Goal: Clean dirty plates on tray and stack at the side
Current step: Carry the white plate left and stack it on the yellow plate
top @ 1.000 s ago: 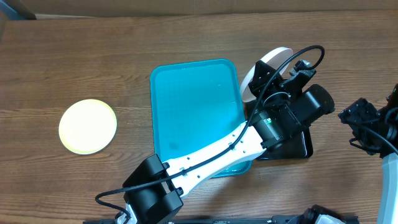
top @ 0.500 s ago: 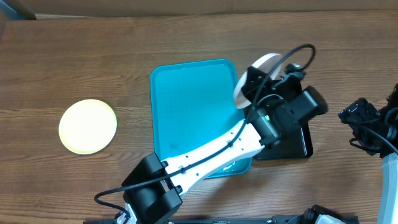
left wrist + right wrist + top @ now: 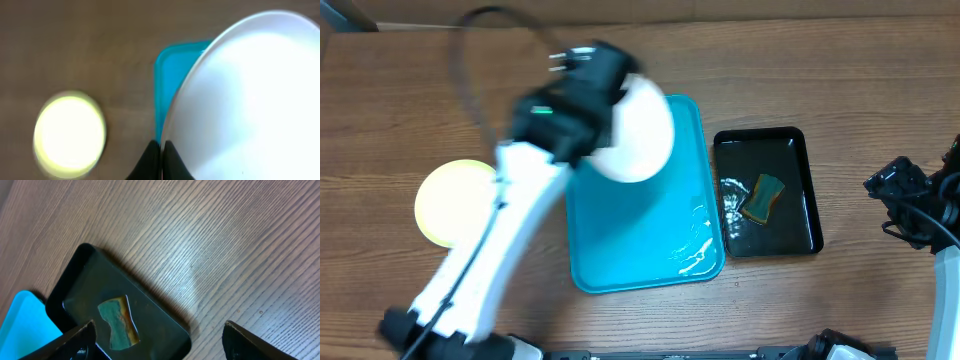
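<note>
Left claw (image 3: 161,152) is pinching the rim of the white plate (image 3: 635,125). The fingers are pressed onto the edge at the plate's 9 o'clock in the left wrist view. In the overhead view the plate is carried in the air over the 11 o'clock corner of the turquoise tray (image 3: 650,240), and the arm is blurred.

Key relation: the yellow-green plate (image 3: 460,203) lies flat on the desk (image 3: 820,70) at about 8 o'clock from the held plate, well apart from the tray. It is likely the stack spot. Both plates are round, so there is no long axis to line up, only centre over centre. The left arm is much nearer. The right claw (image 3: 159,330) sits at the desk's 3 o'clock edge with fingers spread and nothing in them, looking down at the black tray (image 3: 760,133).

Counts:
- Plates in view: two, one white and one yellow-green. No third plate is visible.
- Turquoise tray: one, nothing resting on it, with wet-looking glints near its 5 o'clock corner.
- Black tray: one, just beside the turquoise tray at its 3 o'clock.
- Sponge (image 3: 763,197): one, inside the black tray.
</note>
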Controlling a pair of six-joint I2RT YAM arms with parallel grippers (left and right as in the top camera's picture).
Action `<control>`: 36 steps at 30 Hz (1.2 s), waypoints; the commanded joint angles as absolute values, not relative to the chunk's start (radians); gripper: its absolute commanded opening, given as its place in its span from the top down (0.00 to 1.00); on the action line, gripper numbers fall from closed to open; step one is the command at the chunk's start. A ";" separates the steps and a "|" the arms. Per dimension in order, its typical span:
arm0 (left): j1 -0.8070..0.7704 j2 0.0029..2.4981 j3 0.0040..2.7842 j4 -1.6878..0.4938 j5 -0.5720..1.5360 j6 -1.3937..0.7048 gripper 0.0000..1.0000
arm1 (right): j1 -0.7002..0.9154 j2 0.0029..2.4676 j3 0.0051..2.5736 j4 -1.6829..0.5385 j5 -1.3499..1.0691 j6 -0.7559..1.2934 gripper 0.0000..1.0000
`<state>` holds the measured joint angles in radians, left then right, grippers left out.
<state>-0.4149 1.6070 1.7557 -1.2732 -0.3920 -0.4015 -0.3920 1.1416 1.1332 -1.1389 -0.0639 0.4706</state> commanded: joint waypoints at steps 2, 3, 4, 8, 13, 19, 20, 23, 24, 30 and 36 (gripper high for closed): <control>-0.202 1.554 1.769 -1.419 -0.228 -0.464 0.96 | -0.396 1.136 1.146 -1.136 -0.066 0.471 0.18; -0.146 1.549 1.769 -1.449 -0.228 -0.464 0.95 | -0.396 1.136 1.146 -1.136 -0.066 0.471 0.18; -0.089 1.546 1.768 -1.475 -0.228 -0.464 0.96 | -0.396 1.136 1.146 -1.135 -0.066 0.471 0.18; 0.123 1.528 1.729 -1.514 -0.218 -0.432 0.96 | -0.396 1.136 1.146 -1.136 -0.066 0.471 0.18; 0.416 1.505 1.560 -1.399 -0.217 -0.411 0.96 | -0.396 1.136 1.146 -1.138 -0.066 0.471 0.18; 0.604 1.505 1.299 -1.136 -0.205 -0.404 0.96 | -0.396 1.136 1.146 -1.139 -0.066 0.471 0.18; 0.625 1.505 1.259 -1.091 -0.184 -0.403 0.96 | -0.396 1.136 1.146 -1.139 -0.066 0.471 0.17; 0.649 1.505 1.166 -0.953 -0.057 -0.334 0.96 | -0.396 1.136 1.146 -1.139 -0.066 0.471 0.18; 0.649 1.505 1.146 -0.920 -0.035 -0.316 0.96 | -0.396 1.136 1.146 -1.139 -0.067 0.471 0.17; 0.641 1.505 1.075 -0.844 -0.052 -0.318 0.62 | -0.396 1.136 1.146 -1.140 -0.070 0.470 0.17; 0.641 1.494 1.153 -0.904 -0.054 -0.337 0.21 | -0.395 1.136 1.146 -1.143 -0.084 0.459 0.17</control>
